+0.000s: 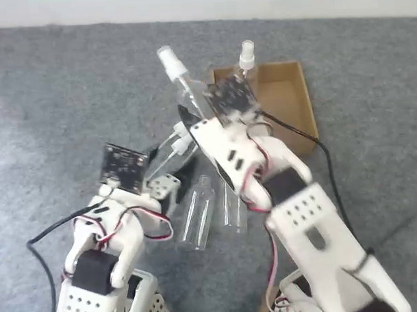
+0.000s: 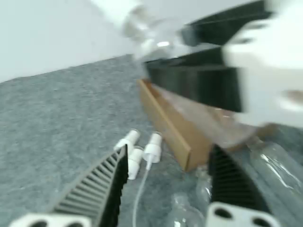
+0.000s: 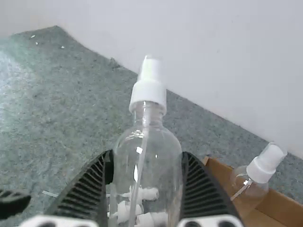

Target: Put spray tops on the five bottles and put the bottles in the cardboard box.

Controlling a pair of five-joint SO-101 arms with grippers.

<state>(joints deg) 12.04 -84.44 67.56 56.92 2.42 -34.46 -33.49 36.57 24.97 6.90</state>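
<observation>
Two clear bottles carry spray tops. One capped bottle (image 3: 149,142) is clamped between the jaws of the right gripper (image 3: 147,163). It is raised off the grey carpet (image 1: 56,100), just left of the cardboard box (image 1: 289,105), and its white spray top (image 3: 148,90) points toward the far wall. The second capped bottle (image 3: 258,177) sits inside the box at its far left corner.

Two uncapped bottles (image 1: 197,212) lie side by side on the carpet close to the arms. The right-hand one is partly tucked under the right arm.

The left gripper (image 2: 169,150) hovers well above the carpet with its jaws spread wide and nothing between them. Three loose spray tops (image 2: 152,149) lie together on the carpet just beyond it, to the left of the box's near corner.
</observation>
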